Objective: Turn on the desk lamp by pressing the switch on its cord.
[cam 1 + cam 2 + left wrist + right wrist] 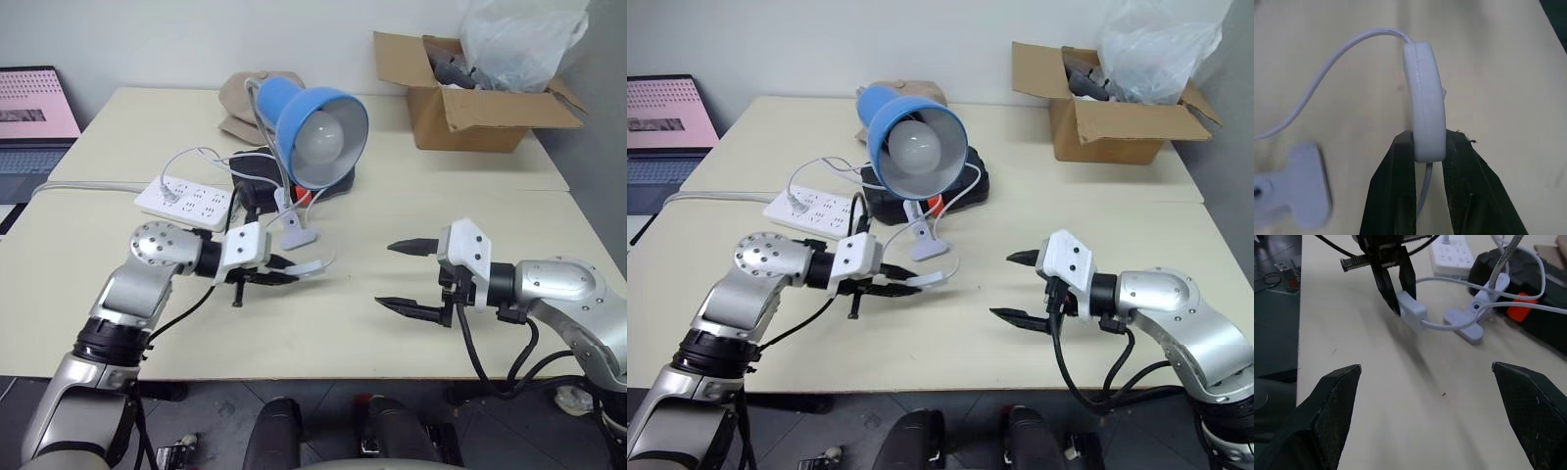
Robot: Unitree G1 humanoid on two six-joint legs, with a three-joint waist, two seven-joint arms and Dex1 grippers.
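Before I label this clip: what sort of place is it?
Likely an office or lab workspace: pale desks pushed together, a laptop, a power strip, and an open cardboard box.

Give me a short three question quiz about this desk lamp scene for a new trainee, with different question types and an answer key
1. True or false: the left gripper is shut on the switch.
2. The right gripper is: A) open, holding nothing B) holding the cord C) pressing the power strip.
3. Fill in: the desk lamp has a ____ shade.

Key: 1 true. 2 A. 3 blue.
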